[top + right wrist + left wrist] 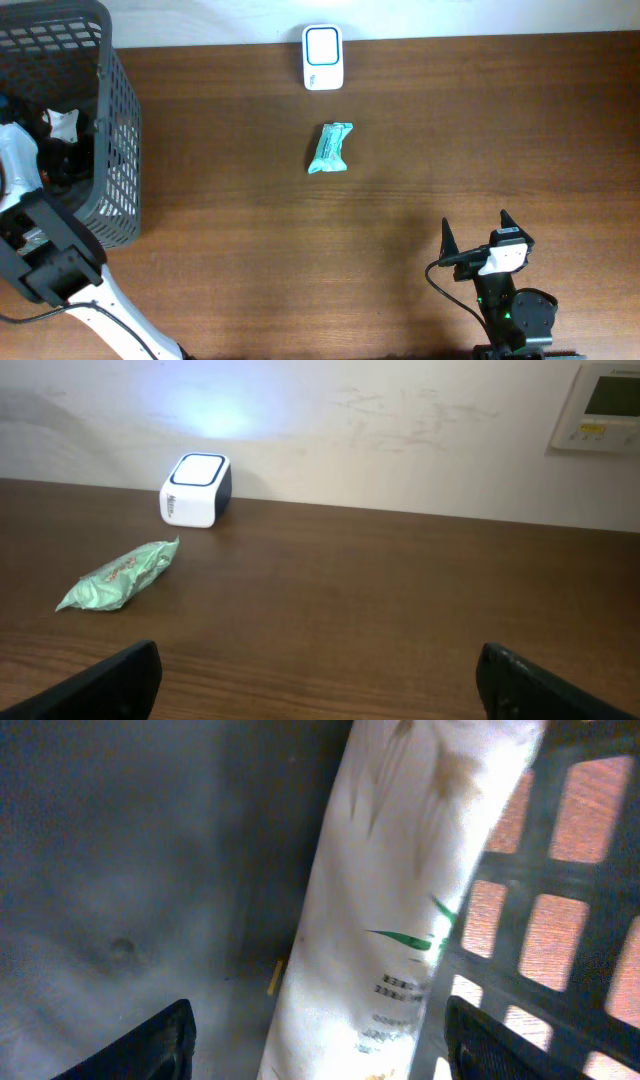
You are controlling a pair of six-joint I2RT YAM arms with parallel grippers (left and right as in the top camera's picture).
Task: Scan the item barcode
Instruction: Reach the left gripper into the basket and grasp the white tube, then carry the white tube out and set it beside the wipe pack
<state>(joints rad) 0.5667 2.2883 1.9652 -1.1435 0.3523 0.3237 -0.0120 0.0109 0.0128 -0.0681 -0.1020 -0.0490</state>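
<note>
My left gripper (320, 1045) is down inside the grey mesh basket (120, 150). It stands open, with a long white package (390, 920) printed in green and black between its fingers. The left finger (150, 1045) stands apart from the package; the right finger (495, 1040) sits by the basket's mesh wall. The white barcode scanner (323, 57) (196, 490) stands at the table's far edge. A green snack packet (331, 147) (118, 575) lies just in front of it. My right gripper (476, 225) (320, 670) is open and holds nothing, low over the table at the near right.
The basket fills the far left corner and holds dark and white items (62, 122). Its mesh wall (560, 910) is right beside the white package. A wall panel (600, 405) hangs behind the table at the right.
</note>
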